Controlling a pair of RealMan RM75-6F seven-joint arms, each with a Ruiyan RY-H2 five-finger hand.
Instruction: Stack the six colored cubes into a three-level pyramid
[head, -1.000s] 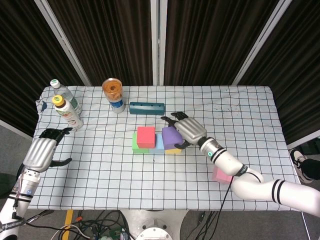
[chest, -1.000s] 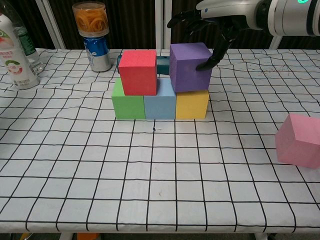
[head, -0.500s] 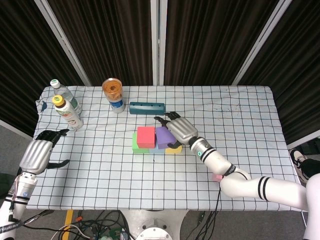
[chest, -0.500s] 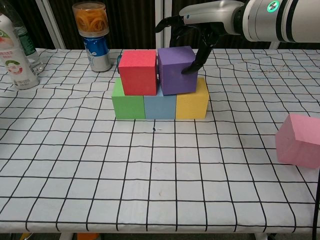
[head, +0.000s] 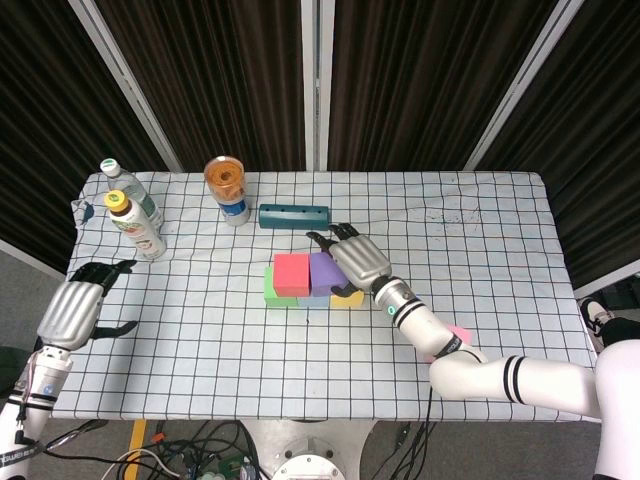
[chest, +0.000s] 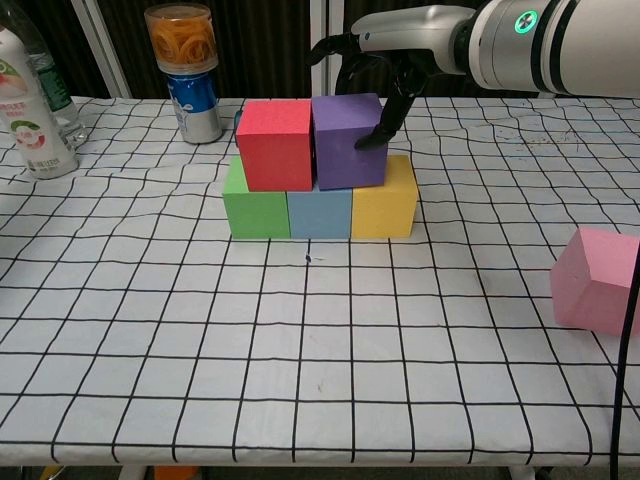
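Observation:
A green cube (chest: 255, 207), a blue cube (chest: 320, 213) and a yellow cube (chest: 385, 205) form a row on the checked cloth. A red cube (chest: 275, 143) sits on the green and blue ones. Beside it, touching it, a purple cube (chest: 345, 140) rests on the blue and yellow ones. My right hand (chest: 385, 60) reaches to the purple cube from the right, with a fingertip (chest: 372, 138) pressed on its right front face. The pink cube (chest: 595, 280) lies alone at the near right. At the table's left edge my left hand (head: 70, 310) hangs, holding nothing.
At the back left stand two bottles (head: 128, 195) (head: 140, 228) and a can with an orange lid (head: 228, 190). A teal block (head: 294, 216) lies just behind the stack. My right forearm (head: 430, 325) crosses above the pink cube in the head view.
My right hand has carried the purple cube leftward and down until it sits against the red cube. The left hand has drifted slightly outward.

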